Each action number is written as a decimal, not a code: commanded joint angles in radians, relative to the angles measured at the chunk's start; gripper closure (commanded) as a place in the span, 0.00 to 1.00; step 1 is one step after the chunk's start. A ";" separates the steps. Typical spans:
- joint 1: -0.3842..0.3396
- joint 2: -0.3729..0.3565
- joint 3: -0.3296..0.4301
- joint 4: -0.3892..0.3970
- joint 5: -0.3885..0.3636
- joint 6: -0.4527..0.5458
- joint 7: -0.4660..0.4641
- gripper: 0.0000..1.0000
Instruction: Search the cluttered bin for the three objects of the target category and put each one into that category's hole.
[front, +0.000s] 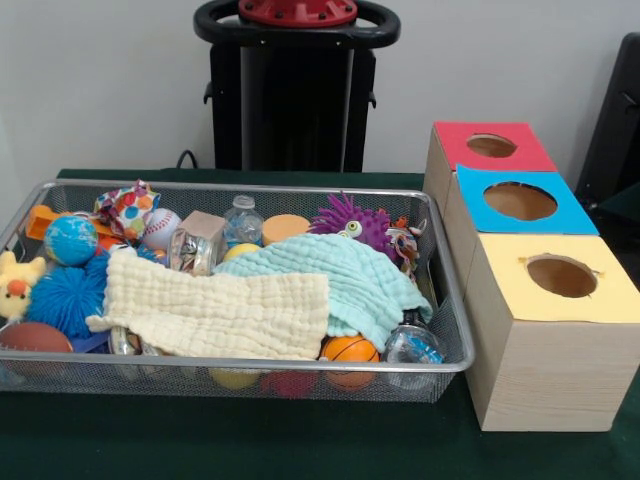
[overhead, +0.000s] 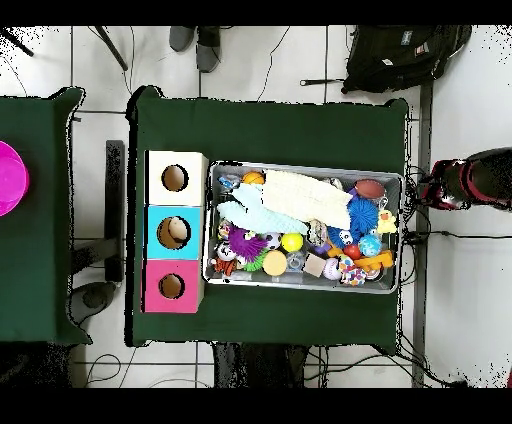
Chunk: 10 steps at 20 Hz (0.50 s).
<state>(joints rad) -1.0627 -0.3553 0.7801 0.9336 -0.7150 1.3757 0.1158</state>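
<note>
the gripper is out of sight in the front view, the wire bin (front: 440, 368) at centre left looks full under two cloths, and something pale seemingly sits inside the blue hole (overhead: 176, 231).

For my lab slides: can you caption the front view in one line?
Wire mesh bin cluttered with balls, toys and two draped cloths beside three wooden boxes topped red, blue and yellow.

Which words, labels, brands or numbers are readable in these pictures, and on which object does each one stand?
None can be read.
Small clear bottle: any label is too small to read.
Patterned ball: colour patches only, no letters.
Red, blue and yellow boxes: no writing.
</note>
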 joint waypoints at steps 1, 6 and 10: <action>-0.063 -0.016 0.054 0.089 0.046 -0.102 -0.296 0.00; -0.047 -0.024 0.051 0.085 0.052 -0.094 -0.268 0.00; -0.040 -0.024 0.054 0.082 0.061 -0.092 -0.262 0.00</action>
<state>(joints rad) -1.1040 -0.3672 0.7892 0.9433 -0.6727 1.3464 0.1102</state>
